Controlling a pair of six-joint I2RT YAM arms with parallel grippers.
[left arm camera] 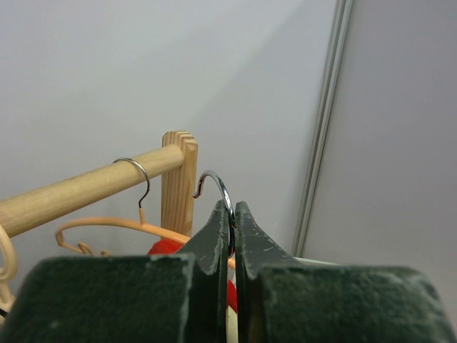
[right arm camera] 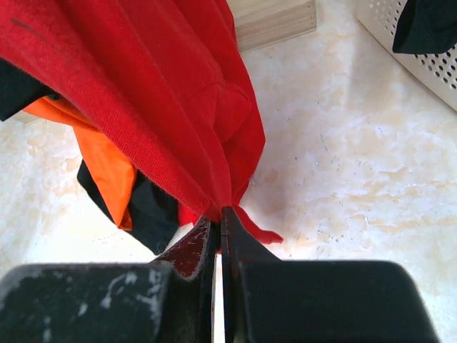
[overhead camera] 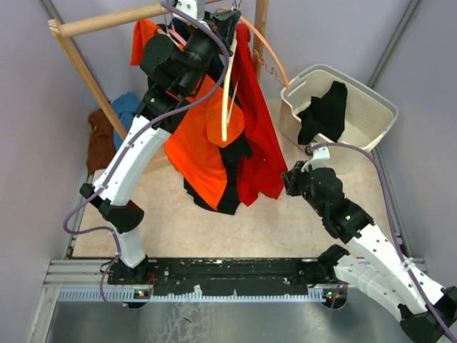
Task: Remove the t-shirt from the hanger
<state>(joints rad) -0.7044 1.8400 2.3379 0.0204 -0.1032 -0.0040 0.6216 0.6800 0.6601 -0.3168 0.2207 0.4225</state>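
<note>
Overhead, the wire hook of the hanger [left arm camera: 224, 191] is pinched between the fully closed fingers of the left tool [left arm camera: 232, 214], just beside the end of the wooden rail [left arm camera: 78, 189] at the right. The red t-shirt [right arm camera: 143, 93] is hung below among orange and black garments, and its lowest hem is clamped in the closed right tool [right arm camera: 218, 218], just above the bench [right arm camera: 343, 164], left of the basket [overhead camera: 371, 107].
</note>
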